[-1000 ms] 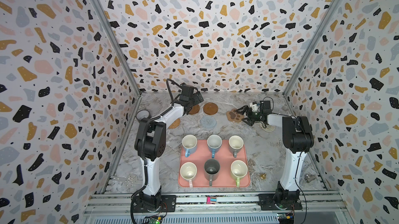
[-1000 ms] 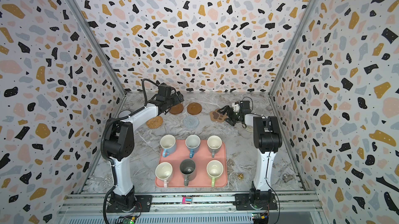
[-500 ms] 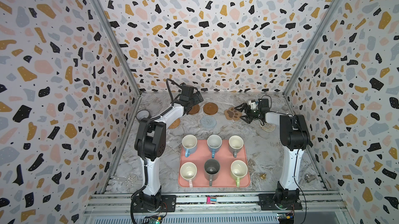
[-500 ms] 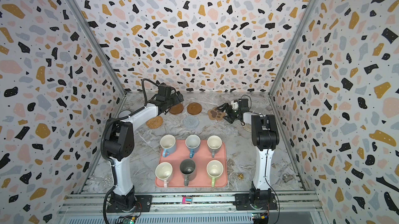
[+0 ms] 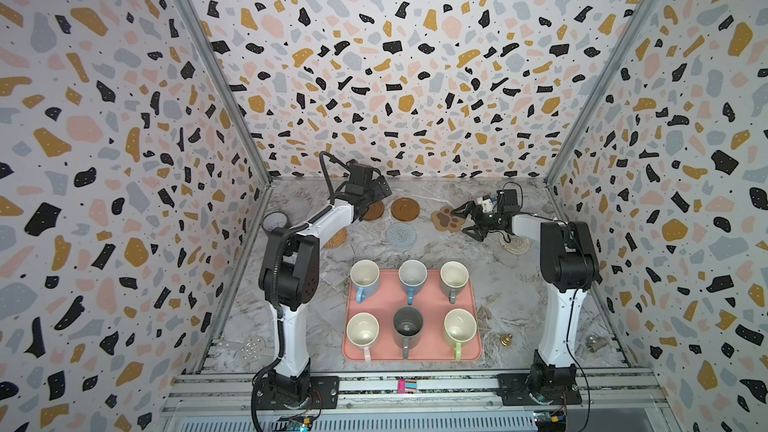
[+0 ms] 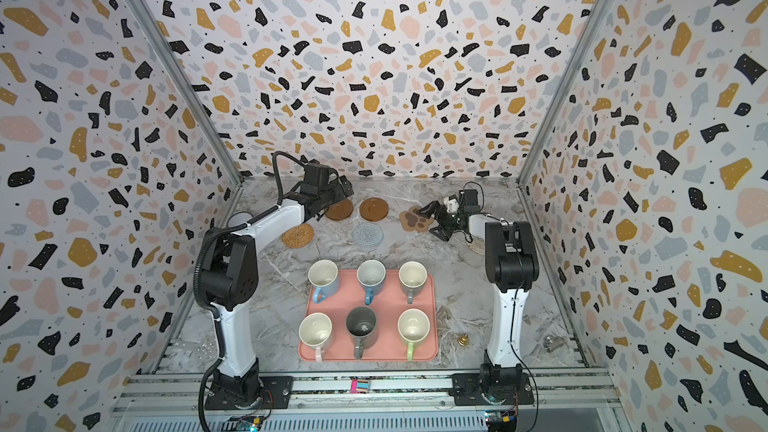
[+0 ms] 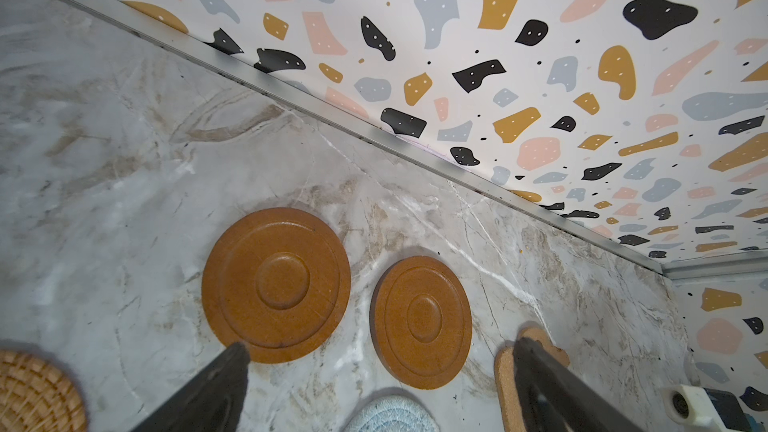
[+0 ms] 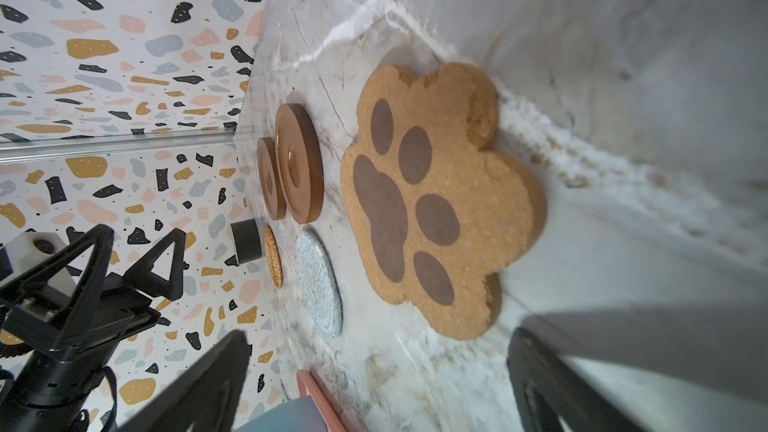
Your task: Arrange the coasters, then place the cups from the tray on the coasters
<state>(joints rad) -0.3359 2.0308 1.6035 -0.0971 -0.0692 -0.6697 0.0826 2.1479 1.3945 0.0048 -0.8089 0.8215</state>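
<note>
Changed: the paw-shaped coaster (image 5: pixel 446 219) lies slightly further left than a second ago, nearer the right brown wooden disc (image 5: pixel 405 209). Nothing else has shifted.
Right side: the right claw (image 5: pixel 466 222) is spread wide and empty, just right of the paw-shaped coaster and apparently not touching it.
Left side: the left claw (image 7: pixel 380 349) is also spread wide and empty, above the left brown wooden disc (image 7: pixel 276 284).
Coasters: the pale blue round coaster (image 5: pixel 401 235) and the rattan coaster (image 6: pixel 298 235) lie just nearer than the discs. The cream round coaster (image 5: pixel 515 244) sits apart on the right, partly under the right arm.
Meaning: arranging looks unfinished, and the cream round coaster probably needs bringing in.
Cups: all six, including the dark grey mug (image 5: pixel 407 323), stand on the salmon-pink tray (image 5: pixel 432 306), near centre.
Surface: a marble-patterned desk (image 5: pixel 498 292), with a dark grey tape roll (image 5: pixel 276 222) at the far left.
Room: terrazzo-patterned walls (image 5: pixel 395 55) on three sides.
</note>
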